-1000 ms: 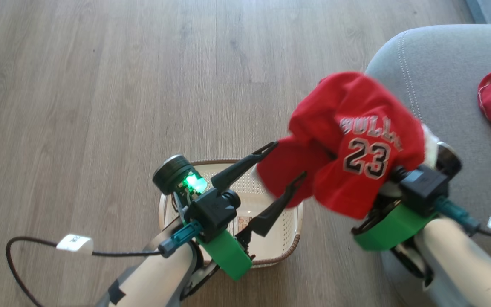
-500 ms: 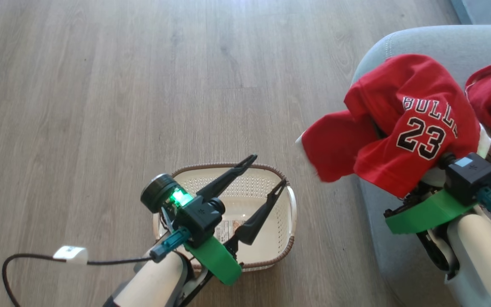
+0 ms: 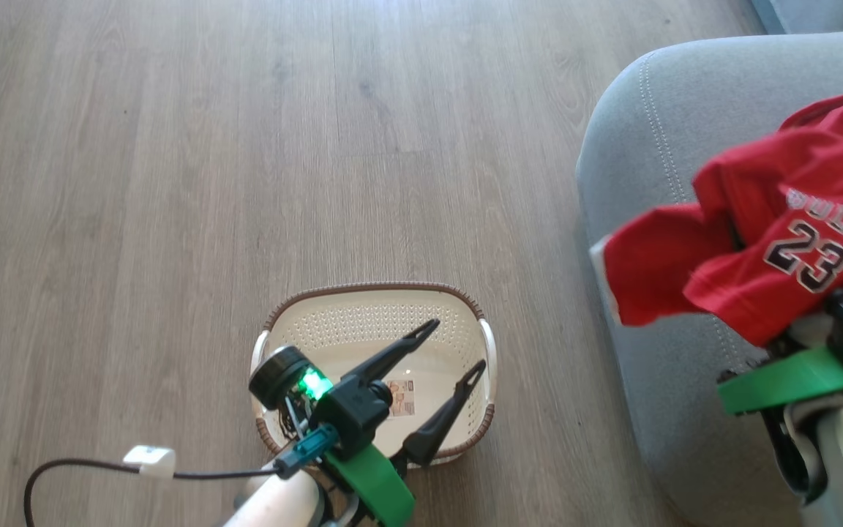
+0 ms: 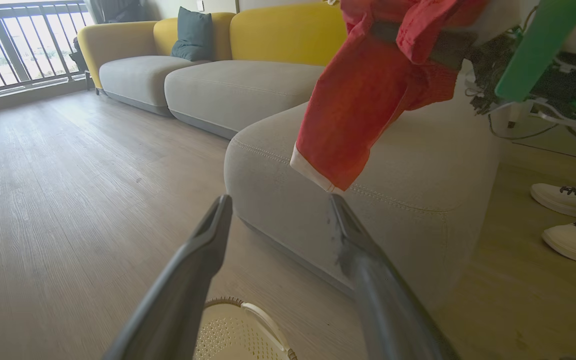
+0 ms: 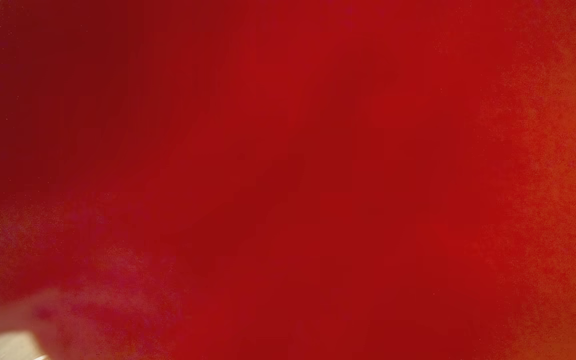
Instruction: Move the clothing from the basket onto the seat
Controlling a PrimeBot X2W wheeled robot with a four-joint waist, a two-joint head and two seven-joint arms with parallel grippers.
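The robot's left gripper (image 3: 456,343) hung over the cream-white perforated plastic basket (image 3: 374,286) with the brown woven-look rim. Its two long dark fingers were spread wide apart and had hold of nothing. The basket stood on the grey-brown wooden plank floor (image 3: 246,146), and a label sticker (image 3: 401,388) showed on its pale bottom between the fingers. To the right, well apart from the basket, the red jersey with white trim and the number 23 (image 3: 773,249) hung bunched over the front of the right arm, just above its green wrist bracket (image 3: 787,380). It was up in the air over the near rounded corner of the large grey upholstered seat cushion with pale stitching (image 3: 656,146). One white-edged flap drooped near the cushion's side. In the left wrist view the right gripper (image 4: 393,36) showed as a dark band pinched together on that red cloth, so it was closed and carrying the jersey, and the right wrist view showed blurred red fabric (image 5: 288,180) close against the lens. Another red fold (image 3: 831,110) lay behind the jersey on the cushion; whether it was a separate garment could not be told. A person's white laced shoes (image 4: 563,200) stood on the floor beyond the seat.
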